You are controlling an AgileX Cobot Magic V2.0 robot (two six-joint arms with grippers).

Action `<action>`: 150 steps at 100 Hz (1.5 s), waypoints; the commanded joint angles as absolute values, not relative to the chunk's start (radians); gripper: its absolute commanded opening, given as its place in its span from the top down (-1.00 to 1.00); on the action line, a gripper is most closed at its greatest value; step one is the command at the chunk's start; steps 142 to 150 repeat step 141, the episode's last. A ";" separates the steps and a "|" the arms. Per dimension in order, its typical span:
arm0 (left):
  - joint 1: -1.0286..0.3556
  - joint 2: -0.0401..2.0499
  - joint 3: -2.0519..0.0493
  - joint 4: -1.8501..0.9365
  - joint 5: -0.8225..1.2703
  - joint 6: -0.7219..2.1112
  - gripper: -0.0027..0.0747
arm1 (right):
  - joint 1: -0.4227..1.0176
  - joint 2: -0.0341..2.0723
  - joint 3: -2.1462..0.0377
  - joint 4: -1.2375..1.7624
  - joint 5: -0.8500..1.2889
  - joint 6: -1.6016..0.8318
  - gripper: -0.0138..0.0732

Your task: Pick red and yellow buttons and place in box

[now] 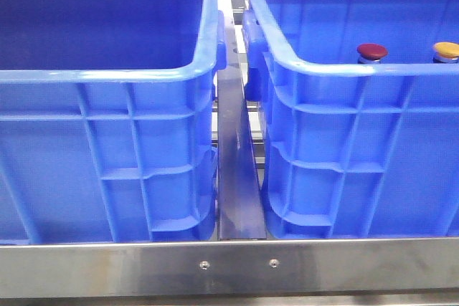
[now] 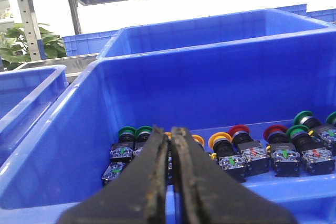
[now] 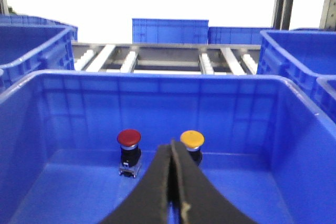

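A dark red button (image 1: 372, 51) and a yellow button (image 1: 446, 50) stand upright side by side inside the right blue crate (image 1: 344, 69). The right wrist view shows the same red button (image 3: 128, 138) and yellow button (image 3: 192, 139) on this crate's floor near its far wall (image 3: 157, 98). My right gripper (image 3: 172, 144) is shut and empty, just short of the two buttons, its tip between them. My left gripper (image 2: 170, 129) is shut and empty, above a crate (image 2: 157, 87) that holds several buttons. Neither gripper shows in the front view.
A look-alike blue crate (image 1: 107, 73) stands at the left, its floor hidden. A metal rail (image 1: 237, 177) runs between the crates and a steel bar (image 1: 229, 266) crosses the front. The left wrist view shows green (image 2: 127, 131), yellow (image 2: 219, 139) and red (image 2: 239, 129) buttons in rows.
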State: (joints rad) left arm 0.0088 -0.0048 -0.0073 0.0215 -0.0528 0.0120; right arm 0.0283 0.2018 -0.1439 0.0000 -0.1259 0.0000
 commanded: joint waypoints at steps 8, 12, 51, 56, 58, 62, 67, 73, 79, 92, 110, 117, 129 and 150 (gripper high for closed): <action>0.004 -0.037 0.044 0.021 -0.137 0.000 0.98 | 0.030 0.060 -0.090 -0.009 -0.213 0.000 0.84; 0.004 -0.037 0.044 0.021 -0.137 0.000 0.98 | 0.030 0.029 -0.074 -0.009 -0.213 0.000 0.84; 0.004 -0.037 0.044 0.021 -0.137 0.000 0.98 | 0.029 -0.035 0.008 -0.008 -0.240 0.038 0.84; 0.004 -0.037 0.044 0.021 -0.137 0.000 0.98 | 0.029 -0.035 0.008 -0.008 -0.242 0.038 0.84; 0.004 -0.037 0.044 0.021 -0.137 0.000 0.98 | 0.029 -0.035 0.008 -0.008 -0.242 0.038 0.84; 0.004 -0.037 0.044 0.021 -0.137 0.000 0.98 | 0.029 -0.035 0.008 -0.008 -0.242 0.038 0.84; 0.004 -0.037 0.044 0.021 -0.137 0.000 0.98 | 0.029 -0.035 0.008 -0.008 -0.242 0.038 0.84; 0.004 -0.037 0.044 0.021 -0.137 0.000 0.98 | 0.029 -0.035 0.008 -0.008 -0.242 0.038 0.84; 0.004 -0.037 0.044 0.021 -0.137 0.000 0.98 | 0.029 -0.035 0.008 -0.008 -0.242 0.038 0.84; 0.004 -0.037 0.044 0.021 -0.137 0.000 0.98 | 0.029 -0.035 0.008 -0.008 -0.242 0.038 0.84; 0.004 -0.037 0.044 0.021 -0.137 0.000 0.98 | 0.029 -0.035 0.008 -0.008 -0.242 0.038 0.84; 0.004 -0.037 0.044 0.021 -0.137 0.000 0.98 | 0.029 -0.035 0.008 -0.008 -0.242 0.038 0.84; 0.004 -0.037 0.044 0.021 -0.137 0.000 0.98 | 0.029 -0.035 0.008 -0.008 -0.242 0.038 0.84; 0.004 -0.037 0.044 0.021 -0.137 0.000 0.98 | 0.029 -0.035 0.008 -0.008 -0.242 0.038 0.84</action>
